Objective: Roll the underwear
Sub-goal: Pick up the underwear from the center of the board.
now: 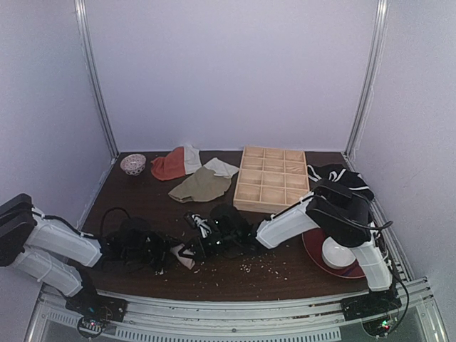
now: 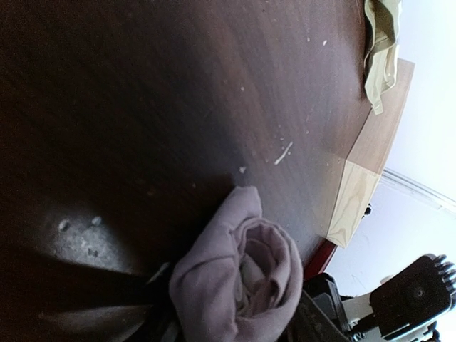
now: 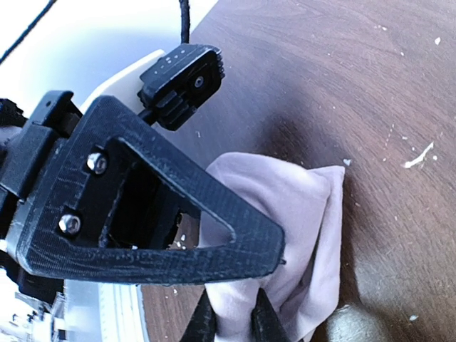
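Observation:
The underwear is a mauve-pink cloth rolled into a tight coil, lying on the dark table near its front edge. My left gripper has a finger on each side of the roll and presses on it. In the top view the left gripper comes in from the left. My right gripper reaches in from the right. In the right wrist view its two dark fingertips pinch a fold of the underwear. The right gripper sits just below the left gripper's black triangular finger.
A wooden compartment box stands behind the roll, its corner well away. An olive-green cloth and an orange-red and white cloth lie at the back beside a small bowl. A red plate holding a white bowl sits right.

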Controlling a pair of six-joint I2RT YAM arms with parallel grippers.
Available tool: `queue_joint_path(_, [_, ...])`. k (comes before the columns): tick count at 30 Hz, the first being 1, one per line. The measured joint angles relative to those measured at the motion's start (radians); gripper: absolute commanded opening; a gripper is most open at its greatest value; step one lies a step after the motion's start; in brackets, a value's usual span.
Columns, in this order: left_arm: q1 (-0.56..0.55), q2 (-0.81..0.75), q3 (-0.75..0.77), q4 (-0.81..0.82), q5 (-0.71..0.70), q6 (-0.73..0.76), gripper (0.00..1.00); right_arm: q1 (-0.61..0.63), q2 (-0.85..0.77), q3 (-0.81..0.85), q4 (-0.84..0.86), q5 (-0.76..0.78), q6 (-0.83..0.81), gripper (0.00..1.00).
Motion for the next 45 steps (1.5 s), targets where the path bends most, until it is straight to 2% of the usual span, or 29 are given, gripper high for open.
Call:
queue_joint_path(4, [0.0,0.006,-0.005,0.017,0.0,0.0,0.49,-0.004,0.011,-0.022,0.076,-0.02,0.052,0.0])
queue_joint_path(12, [0.0,0.027,-0.013,0.069,-0.001,0.002,0.53,-0.026,0.04,-0.025,0.153,-0.091,0.098,0.0])
queue_joint_path(18, [0.0,0.038,-0.013,0.075,0.005,0.006,0.43,-0.038,0.046,-0.017,0.155,-0.139,0.096,0.0])
queue_joint_path(23, [0.0,0.046,-0.013,0.07,0.011,0.009,0.26,-0.041,0.046,-0.013,0.141,-0.155,0.09,0.0])
queue_joint_path(27, [0.0,0.048,-0.013,0.063,0.016,0.01,0.13,-0.041,0.046,-0.013,0.122,-0.158,0.079,0.08])
queue_joint_path(30, [0.0,0.05,-0.013,0.063,0.018,0.012,0.01,-0.042,0.046,-0.013,0.109,-0.158,0.055,0.2])
queue_joint_path(33, [0.0,0.051,-0.013,0.063,0.019,0.012,0.0,-0.041,0.033,-0.011,0.073,-0.155,0.009,0.28])
queue_joint_path(37, [0.0,0.051,-0.013,0.063,0.021,0.012,0.0,-0.033,-0.001,-0.009,-0.026,-0.145,-0.074,0.31])
queue_joint_path(40, [0.0,0.051,-0.013,0.063,0.021,0.012,0.0,-0.028,-0.024,-0.011,-0.086,-0.134,-0.125,0.3])
queue_joint_path(43, [0.0,0.051,-0.012,0.063,0.023,0.012,0.0,-0.025,-0.04,-0.017,-0.13,-0.131,-0.162,0.15])
queue_joint_path(45, [-0.001,0.053,-0.012,0.065,0.027,0.012,0.0,-0.024,-0.042,-0.018,-0.143,-0.126,-0.174,0.09])
